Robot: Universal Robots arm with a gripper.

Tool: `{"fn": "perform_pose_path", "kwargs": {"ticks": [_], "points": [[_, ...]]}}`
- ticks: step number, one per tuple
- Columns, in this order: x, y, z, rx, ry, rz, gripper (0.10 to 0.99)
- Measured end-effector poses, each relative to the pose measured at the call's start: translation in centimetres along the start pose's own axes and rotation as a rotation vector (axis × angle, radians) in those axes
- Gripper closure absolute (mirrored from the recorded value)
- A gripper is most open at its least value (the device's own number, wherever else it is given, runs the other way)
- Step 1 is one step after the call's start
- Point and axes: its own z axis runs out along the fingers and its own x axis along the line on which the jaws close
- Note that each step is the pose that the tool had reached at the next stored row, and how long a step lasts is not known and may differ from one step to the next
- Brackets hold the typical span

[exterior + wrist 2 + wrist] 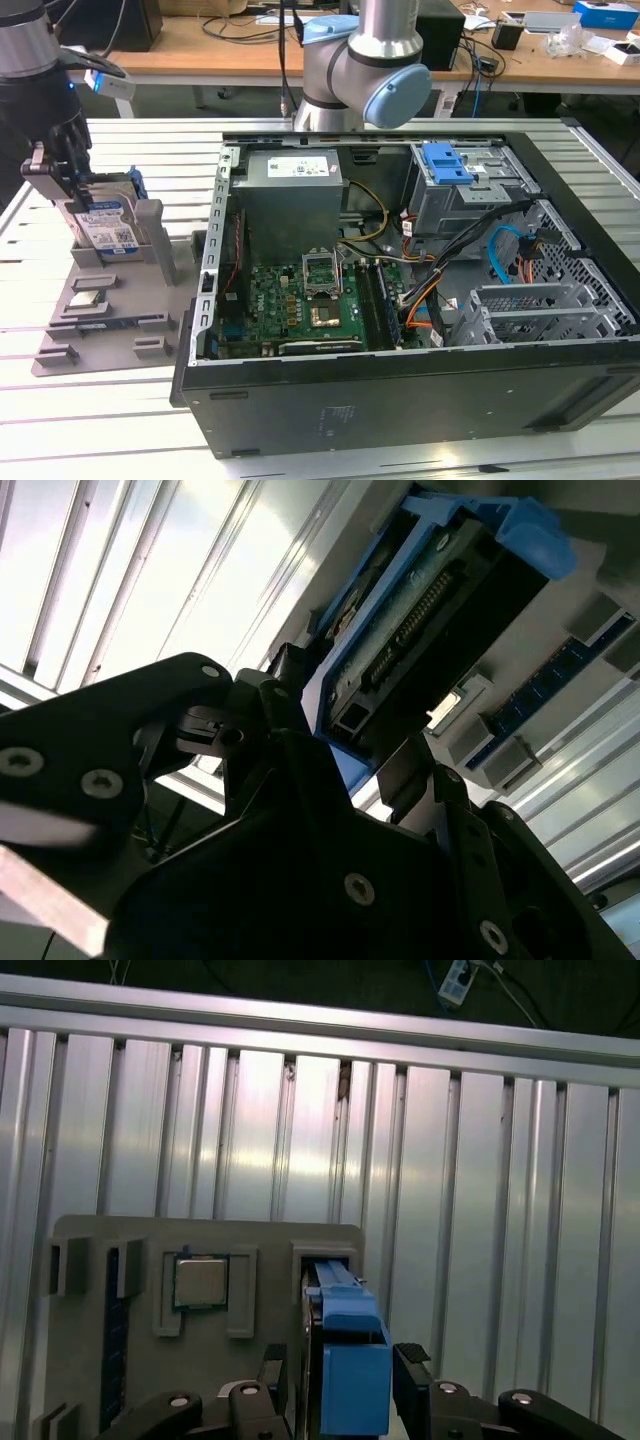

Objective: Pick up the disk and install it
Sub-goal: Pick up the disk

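Exterior view: the gripper hangs at the far end of the table, on the exterior view's left, directly over a grey fixture tray. The disk stands on end in that tray with its white-and-blue label facing the camera and a blue rail showing at its upper corner. It looks seated in its slot, not yet lifted. The open computer case lies well apart, toward the exterior view's right. Its drive cage carries a bare blue bracket on top (not the part in hand).

Second wrist view: looking down past the black gripper, the disk runs away from the camera with its connector end showing and blue rails down both sides. One of the fingers sits by one side of the disk and its mate by the opposite side. I see a small gap at one of them.

First wrist view: looking down, the disk is edge-on, its blue rail uppermost, between the fingers of the gripper. I judge them not yet closed on the disk. A processor chip sits in a neighbouring pocket of the tray.

Key relation: the disk's long axis runs upright in the slot and its connector end points up, so the fingers flank its two broad faces near the upper end. From here, the slot walls look to leave straight up as the only way out.
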Motion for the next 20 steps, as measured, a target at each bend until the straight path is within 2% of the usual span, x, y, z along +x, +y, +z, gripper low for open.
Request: {"fn": "perform_pose_path", "kwargs": {"ticks": [6, 8, 9, 18, 20], "points": [[0.01, -0.01, 0.03, 0.000, 0.0000, 0.000, 0.557], [0.01, -0.01, 0.04, 0.000, -0.0001, 0.000, 0.686], [0.01, -0.01, 0.04, 0.000, 0.0001, 0.000, 0.718], [0.01, -0.01, 0.05, 0.000, 0.0000, 0.002, 0.718], [0.00, -0.01, 0.06, 0.002, -0.0026, 0.058, 0.718]]}}
